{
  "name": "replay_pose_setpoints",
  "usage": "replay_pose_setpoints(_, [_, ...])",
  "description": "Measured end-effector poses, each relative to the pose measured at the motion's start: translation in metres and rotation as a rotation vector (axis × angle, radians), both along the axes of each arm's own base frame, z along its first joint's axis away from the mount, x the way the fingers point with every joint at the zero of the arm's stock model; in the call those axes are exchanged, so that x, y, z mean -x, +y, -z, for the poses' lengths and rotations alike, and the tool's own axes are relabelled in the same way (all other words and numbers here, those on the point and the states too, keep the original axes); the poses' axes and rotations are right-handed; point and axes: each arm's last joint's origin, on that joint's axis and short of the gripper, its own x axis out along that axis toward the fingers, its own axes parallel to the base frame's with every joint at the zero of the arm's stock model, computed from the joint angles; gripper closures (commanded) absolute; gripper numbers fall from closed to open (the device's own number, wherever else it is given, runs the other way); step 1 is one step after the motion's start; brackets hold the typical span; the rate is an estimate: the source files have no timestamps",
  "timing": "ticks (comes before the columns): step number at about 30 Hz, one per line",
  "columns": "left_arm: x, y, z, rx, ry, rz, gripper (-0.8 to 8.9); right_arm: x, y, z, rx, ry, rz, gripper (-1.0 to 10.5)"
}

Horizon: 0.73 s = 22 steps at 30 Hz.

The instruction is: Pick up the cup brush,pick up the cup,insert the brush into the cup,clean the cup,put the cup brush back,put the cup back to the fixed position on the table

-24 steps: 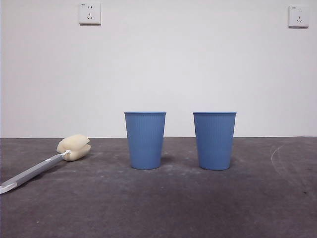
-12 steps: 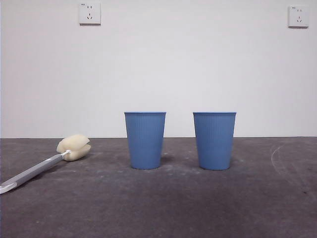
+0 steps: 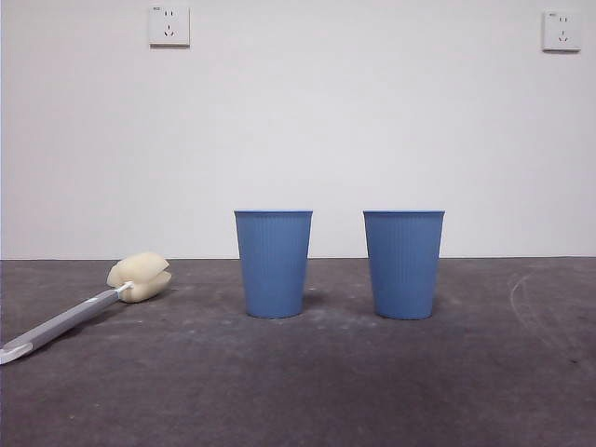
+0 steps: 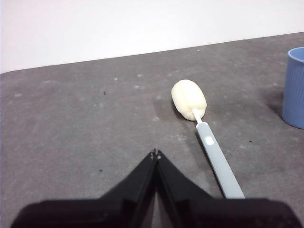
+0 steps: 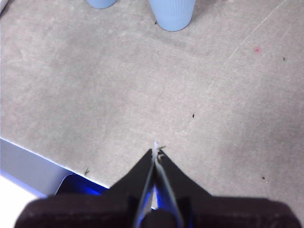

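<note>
Closest in, both arms are hanging back over the near part of the table (image 3: 298,391) with nothing in them: the left gripper (image 4: 155,154) has its two black jaws pressed together tip to tip, clenched on empty air above bare dark grey surface, and the right gripper (image 5: 156,151) looks the same, jaws squeezed into a point, hovering near the table's front edge. Neither one shows up in the front view at all. A bit further out on the left side, the cup brush (image 3: 88,305) lies flat on the table, grey handle with its white end pointing toward the camera and the cream-yellow sponge head (image 3: 140,277) at the far end, resting on the surface. In the left wrist view the brush (image 4: 206,137) sits just beyond and off to one side of the closed jaws, not touching them. Further back, around the middle of the table, the two blue ribbed cups stand upright side by side with a clear gap between them: the left cup (image 3: 273,264) and the right cup (image 3: 403,264), well apart from the sponge. The right wrist camera catches the bases of both cups (image 5: 172,13) far ahead of its jaws. Behind everything is a plain white wall with two sockets, one (image 3: 169,25) upper left and one (image 3: 562,30) upper right.
</note>
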Motion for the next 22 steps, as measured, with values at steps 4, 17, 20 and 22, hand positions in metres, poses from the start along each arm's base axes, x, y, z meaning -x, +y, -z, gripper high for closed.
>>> replay_pose_setpoints(4, [-0.001,0.000,0.001,0.004,0.015,-0.001,8.17,0.000,0.000,0.000,0.000,0.000,0.000,9.5])
replay_pose_setpoints(17, [-0.003,0.000,0.006,0.008,0.075,-0.001,8.17,0.005,-0.005,-0.004,0.047,-0.065,0.043,9.5])
replay_pose_setpoints(20, [-0.004,0.000,0.007,0.009,0.088,-0.001,8.17,0.012,-0.014,-0.010,0.035,-0.147,0.080,9.5])
replay_pose_setpoints(22, [-0.004,0.000,0.008,0.009,0.097,-0.001,8.17,0.017,-0.020,-0.017,0.000,-0.235,0.107,9.5])
